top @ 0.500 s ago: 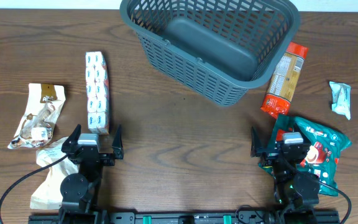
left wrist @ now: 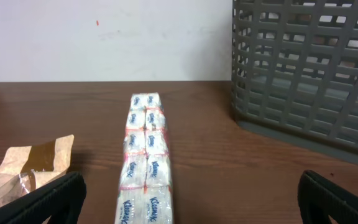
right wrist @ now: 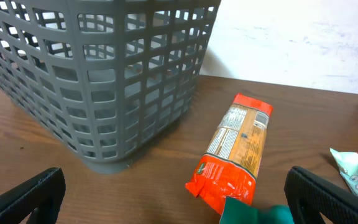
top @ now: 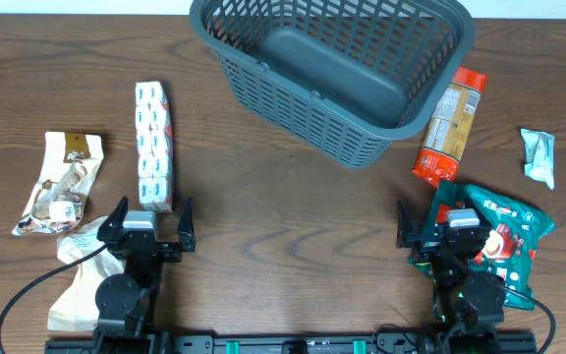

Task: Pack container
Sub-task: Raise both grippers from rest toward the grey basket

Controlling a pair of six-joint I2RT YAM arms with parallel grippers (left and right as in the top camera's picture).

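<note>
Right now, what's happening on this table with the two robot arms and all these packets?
Two robot arms are set to pack items into the grey basket, which has nothing in it at this moment. The left gripper and the right gripper both sit open at the near edge of the table, holding nothing. A long pack of tissues lies in front of the left one. An orange packet and a teal snack bag lie by the right one. Nothing is packed yet.
</note>
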